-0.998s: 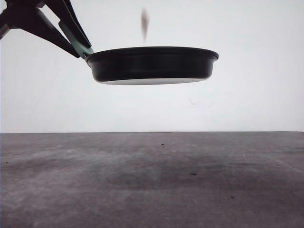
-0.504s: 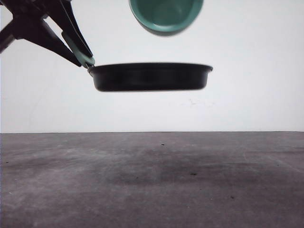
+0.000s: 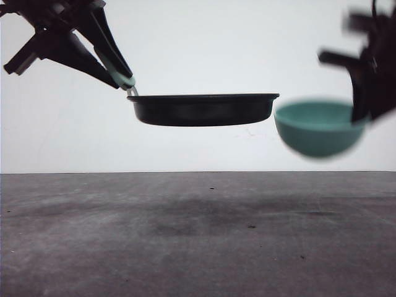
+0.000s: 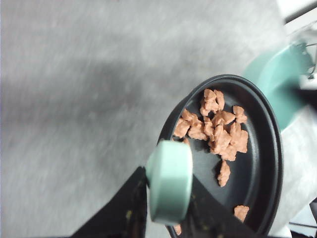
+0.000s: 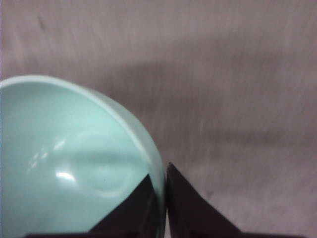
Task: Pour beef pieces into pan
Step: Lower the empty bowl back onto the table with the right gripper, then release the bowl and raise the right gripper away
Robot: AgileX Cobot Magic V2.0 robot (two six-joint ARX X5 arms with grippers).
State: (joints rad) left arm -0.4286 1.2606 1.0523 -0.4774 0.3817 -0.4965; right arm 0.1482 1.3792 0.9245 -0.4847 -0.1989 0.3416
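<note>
From my remote seat, nearest to me lies the grey table [image 3: 198, 241], bare and speckled. Above it, both arms hold things in the air against a white wall [image 3: 204, 37]. My left gripper [image 3: 122, 79] is clamped on the mint-green handle [image 4: 170, 181] of the pan [image 3: 203, 109], which hangs level, well above the table. In the left wrist view, the beef pieces [image 4: 217, 131] lie inside the pan, most clustered together, a few apart nearer the handle. Just beside the pan's rim, to its right, my right gripper [image 5: 165, 186] pinches the rim of a teal bowl [image 3: 319, 127], held upright and blurred; its inside looks empty.
</note>
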